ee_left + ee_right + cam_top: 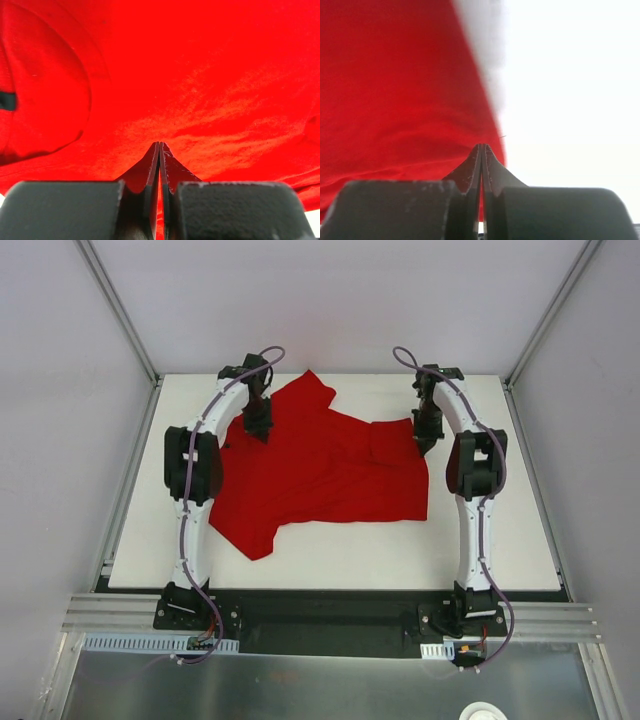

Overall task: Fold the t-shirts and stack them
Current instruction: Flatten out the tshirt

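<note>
1. The red t-shirt (320,470) lies spread but rumpled on the white desk (500,530), between the 2 arms. 1 corner points toward the far edge and 1 sleeve trails toward the near left.
2. The left end effector (159,145) is fully closed, its 2 fingers (150,170) pressed flat together. Its tips sit right against the fabric at the shirt's far left part. Red cloth fills most of the left wrist view.
3. I cannot tell whether a fold of cloth is caught between the left tips or whether they only touch the surface.
4. The right end effector (481,146) is also fully closed, finger against finger. Its tips meet at the shirt's right edge, with red cloth to the left of them and bare desk to the right.
5. Here too I cannot tell whether the edge is pinched or only touched.
6. In the top view both arms reach out over the desk, 1 at each side of the shirt, well apart.
</note>
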You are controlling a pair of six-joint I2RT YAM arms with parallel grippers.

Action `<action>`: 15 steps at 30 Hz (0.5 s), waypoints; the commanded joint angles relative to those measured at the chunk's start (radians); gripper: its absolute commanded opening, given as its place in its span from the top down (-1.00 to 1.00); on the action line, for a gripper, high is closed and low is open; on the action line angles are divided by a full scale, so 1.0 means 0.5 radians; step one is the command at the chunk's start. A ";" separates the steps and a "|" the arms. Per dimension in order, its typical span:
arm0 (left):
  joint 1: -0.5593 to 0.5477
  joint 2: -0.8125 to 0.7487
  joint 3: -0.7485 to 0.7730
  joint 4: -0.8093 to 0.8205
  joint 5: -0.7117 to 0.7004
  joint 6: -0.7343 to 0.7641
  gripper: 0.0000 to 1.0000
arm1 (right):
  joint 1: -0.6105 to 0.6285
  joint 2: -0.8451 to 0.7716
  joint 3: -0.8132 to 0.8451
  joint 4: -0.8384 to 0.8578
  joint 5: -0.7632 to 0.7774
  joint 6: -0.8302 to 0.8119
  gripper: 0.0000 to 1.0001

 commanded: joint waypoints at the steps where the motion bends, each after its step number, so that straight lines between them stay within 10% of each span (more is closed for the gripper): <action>1: 0.025 -0.089 0.078 0.019 0.062 0.022 1.00 | -0.043 0.035 0.127 -0.173 0.044 0.001 0.98; 15: 0.012 -0.178 -0.044 0.043 0.218 0.089 1.00 | -0.003 -0.335 -0.290 -0.106 0.016 -0.026 0.99</action>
